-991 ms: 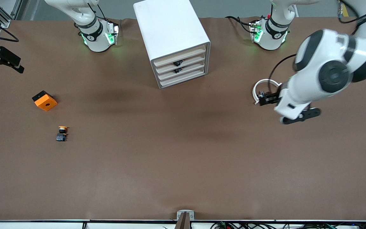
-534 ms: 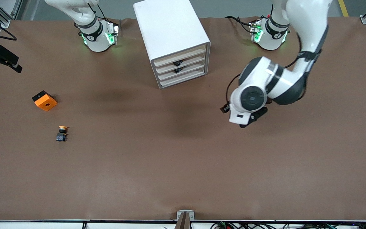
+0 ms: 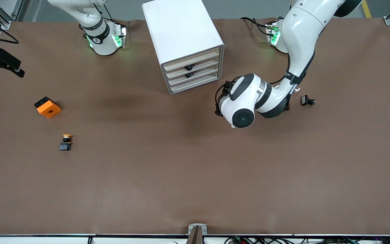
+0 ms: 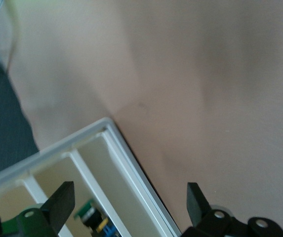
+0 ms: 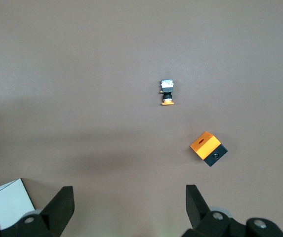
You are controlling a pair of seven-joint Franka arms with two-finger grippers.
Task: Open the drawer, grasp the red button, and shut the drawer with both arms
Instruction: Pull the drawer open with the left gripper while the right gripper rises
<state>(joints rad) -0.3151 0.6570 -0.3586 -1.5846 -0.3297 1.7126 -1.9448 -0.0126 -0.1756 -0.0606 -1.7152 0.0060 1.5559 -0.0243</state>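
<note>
The white cabinet stands near the robots' bases, and its four cream-fronted drawers sit pushed in. Dark parts show in the gaps of the middle drawers. No red button shows. My left arm's hand is low beside the cabinet's front corner, at the left arm's end, and hides the fingers in the front view. In the left wrist view my left gripper is open and empty, facing the cabinet front, where a green, black and blue part shows. My right gripper is open and empty, high over the table.
An orange cube with a hole and a yellow-capped button lie toward the right arm's end; both also show in the right wrist view, the cube and the button. A small black part lies toward the left arm's end.
My left arm has swung from the left arm's end of the table to the cabinet's front corner. The small black part has come into view. The right arm barely moved.
</note>
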